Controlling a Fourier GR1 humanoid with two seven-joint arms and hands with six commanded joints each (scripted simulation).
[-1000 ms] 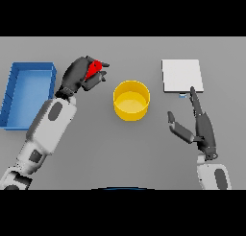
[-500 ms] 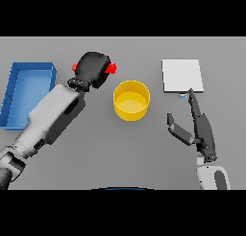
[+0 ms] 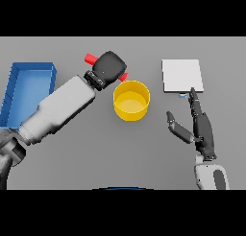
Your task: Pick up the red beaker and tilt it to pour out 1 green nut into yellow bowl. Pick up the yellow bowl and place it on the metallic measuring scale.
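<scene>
The left robot hand [image 3: 109, 67] grips the beaker [image 3: 90, 59], which lies sideways, its long axis running left-right, one end just above the bowl [image 3: 131, 101] rim. The right robot hand [image 3: 199, 125] rests with fingers straight.

left hand [image 3: 110, 67] grips red beaker [image 3: 90, 59] tilted beside yellow bowl [image 3: 131, 101].

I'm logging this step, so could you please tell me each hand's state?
Left hand: closed on the red beaker.
Right hand: open, holding nothing.
</scene>
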